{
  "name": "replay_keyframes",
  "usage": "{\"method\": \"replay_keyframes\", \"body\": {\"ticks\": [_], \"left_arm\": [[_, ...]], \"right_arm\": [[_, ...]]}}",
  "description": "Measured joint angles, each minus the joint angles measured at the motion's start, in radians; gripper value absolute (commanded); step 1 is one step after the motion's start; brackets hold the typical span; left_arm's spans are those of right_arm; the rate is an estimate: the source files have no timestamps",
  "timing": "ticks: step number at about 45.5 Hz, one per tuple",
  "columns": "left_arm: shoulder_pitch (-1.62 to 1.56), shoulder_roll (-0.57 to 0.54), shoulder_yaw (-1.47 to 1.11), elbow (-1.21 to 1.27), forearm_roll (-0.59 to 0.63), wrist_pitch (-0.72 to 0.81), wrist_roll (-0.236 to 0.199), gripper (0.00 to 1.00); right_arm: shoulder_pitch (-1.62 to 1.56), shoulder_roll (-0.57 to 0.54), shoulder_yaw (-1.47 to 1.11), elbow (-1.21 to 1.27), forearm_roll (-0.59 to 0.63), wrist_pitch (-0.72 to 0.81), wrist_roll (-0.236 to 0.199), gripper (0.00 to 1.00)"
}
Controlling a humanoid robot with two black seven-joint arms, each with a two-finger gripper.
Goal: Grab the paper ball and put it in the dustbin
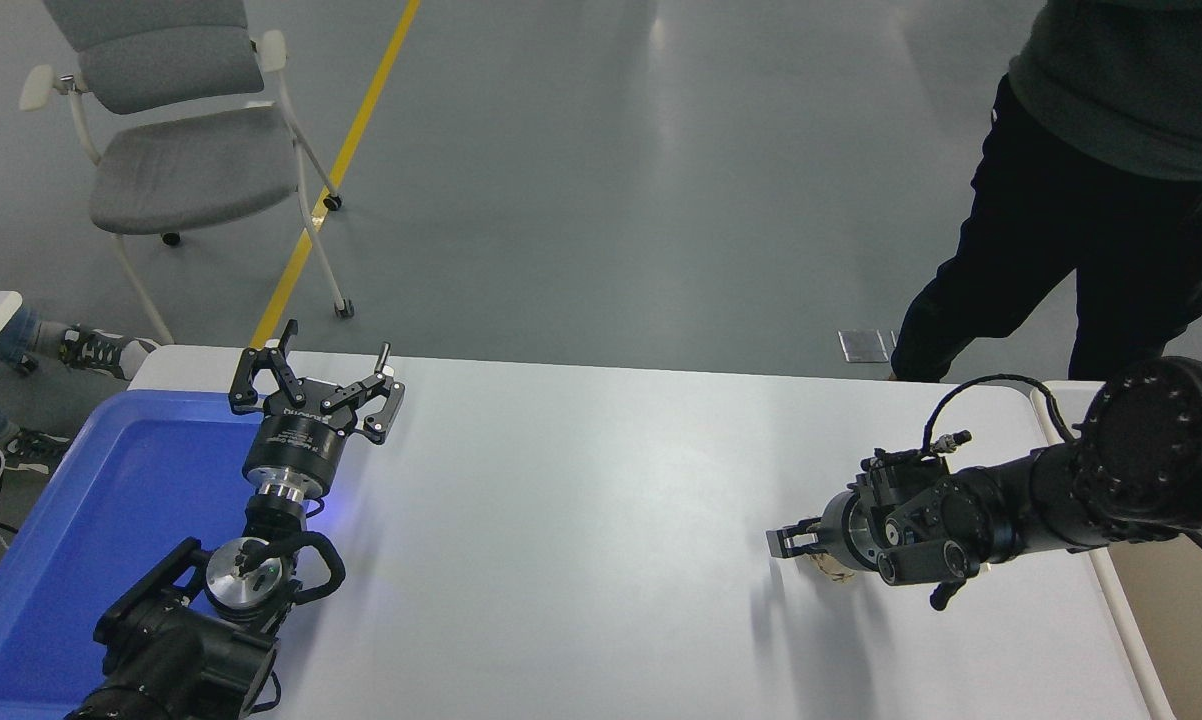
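The paper ball (834, 573) is a beige crumpled wad, and only a small part of it peeks out under the right gripper's body on the table's right side. My right gripper (783, 541) points left, low over the table, and is seen edge-on. Whether it holds the ball I cannot tell. The dustbin (1113, 590) shows its pale rim and cream inside at the table's right edge, beneath my right arm. My left gripper (321, 368) is parked open at the left, beside the blue tray.
A bright blue shallow tray (81, 520) lies at the table's left end under my left arm. A person in dark trousers (1061, 250) stands at the far right. A grey chair (181, 150) is on the floor at the far left.
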Motion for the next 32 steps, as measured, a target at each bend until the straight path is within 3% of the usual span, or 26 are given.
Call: {"method": "replay_keyframes", "body": {"ticks": [6, 21, 32], "left_arm": [[0.0, 0.0, 0.0, 0.0, 0.0, 0.0, 0.0, 0.99], [0.0, 0.0, 0.0, 0.0, 0.0, 0.0, 0.0, 0.99], [0.0, 0.0, 0.0, 0.0, 0.0, 0.0, 0.0, 0.99]], "right_arm": [[-0.009, 0.0, -0.013, -0.007, -0.012, -0.005, 0.002, 0.0], [-0.01, -0.009, -0.036, -0.005, -0.019, -0.016, 0.007, 0.0], [0.062, -0.091, 0.008, 0.074, -0.017, -0.003, 0.023, 0.0]]}}
